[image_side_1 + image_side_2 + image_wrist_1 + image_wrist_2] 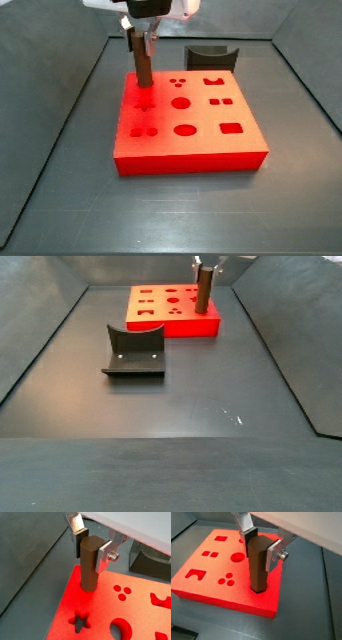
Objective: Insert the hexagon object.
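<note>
While the gripper (263,548) hangs over one corner of the block, its flat silver fingers (274,554) are closed on the upper end of the long, slim, brown wood-coloured hexagon peg (256,567).

Item: hexagon peg. Held upright, long axis vertical and running straight down from the jaws; in both wrist views its lower end meets the top face of the block, apparently already entering a hole there, though the hole's outline is hidden by the peg.

Item: flat red plastic block with shaped cut-outs (201,130). Star (81,622), circle and square recesses lie open, apart from the peg.

Item: dark grey curved block (134,353). Stands on the dark floor, well apart.

Judgement: the coming move is a straight downward press along the peg's axis.
</note>
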Robot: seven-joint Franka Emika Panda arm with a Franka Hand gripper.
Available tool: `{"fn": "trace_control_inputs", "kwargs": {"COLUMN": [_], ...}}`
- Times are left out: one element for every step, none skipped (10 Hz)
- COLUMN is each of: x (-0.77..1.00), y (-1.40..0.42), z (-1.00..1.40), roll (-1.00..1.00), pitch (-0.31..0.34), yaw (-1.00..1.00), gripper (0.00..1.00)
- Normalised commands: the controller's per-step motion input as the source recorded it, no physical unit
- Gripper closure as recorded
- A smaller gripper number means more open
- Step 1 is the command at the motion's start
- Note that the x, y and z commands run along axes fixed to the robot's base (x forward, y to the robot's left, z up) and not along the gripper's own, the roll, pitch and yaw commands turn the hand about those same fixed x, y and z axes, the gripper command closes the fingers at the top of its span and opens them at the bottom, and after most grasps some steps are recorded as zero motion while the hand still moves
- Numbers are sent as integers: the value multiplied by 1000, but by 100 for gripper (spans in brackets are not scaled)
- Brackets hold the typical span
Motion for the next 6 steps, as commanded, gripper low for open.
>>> {"fn": "trace_control_inputs", "kwargs": {"x": [-29, 0, 0, 0, 0, 14], "y": [37, 171, 3, 0, -6, -151], "z": [-163, -134, -189, -109, -80, -194], "roll": [0, -20, 0, 0, 23, 166], "pitch": [-106, -90, -76, -53, 0, 0], "yaw": [3, 46, 91, 26, 0, 0], "gripper": [100, 100, 100, 100, 100, 100]}}
